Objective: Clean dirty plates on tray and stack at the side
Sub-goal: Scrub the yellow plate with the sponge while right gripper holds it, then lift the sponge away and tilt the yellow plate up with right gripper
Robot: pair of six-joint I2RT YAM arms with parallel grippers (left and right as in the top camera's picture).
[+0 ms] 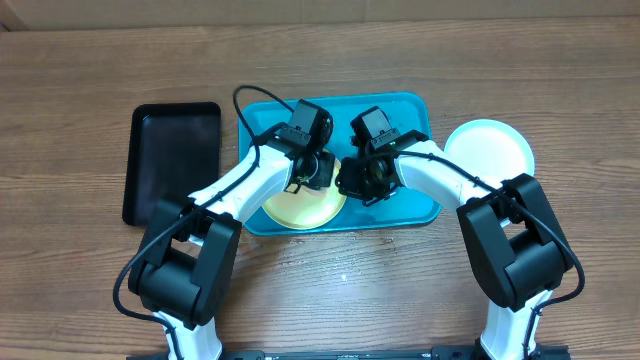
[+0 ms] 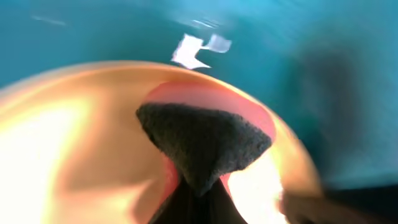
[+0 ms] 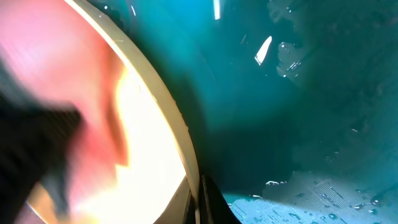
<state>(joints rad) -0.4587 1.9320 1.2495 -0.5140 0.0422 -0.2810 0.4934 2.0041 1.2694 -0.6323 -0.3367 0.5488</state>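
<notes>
The left gripper [image 1: 316, 172] was clamped on a dark sponge [image 2: 205, 146], pressing it onto the yellow-green plate [image 1: 300, 208] at the seven o'clock corner of the tray [image 1: 410, 112]. The sponge's red underside [image 2: 208, 98] showed there. The right gripper [image 1: 360, 180] was closed, seemingly pinching the plate's three o'clock rim. One pale plate [image 1: 488, 150] sat off the tray at its three o'clock, apparently clean, and no third plate was in sight.

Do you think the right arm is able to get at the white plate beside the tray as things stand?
Probably yes: the white plate lies uncovered just beside that arm, though the right gripper seems shut on the yellow plate and must let go first.
</notes>
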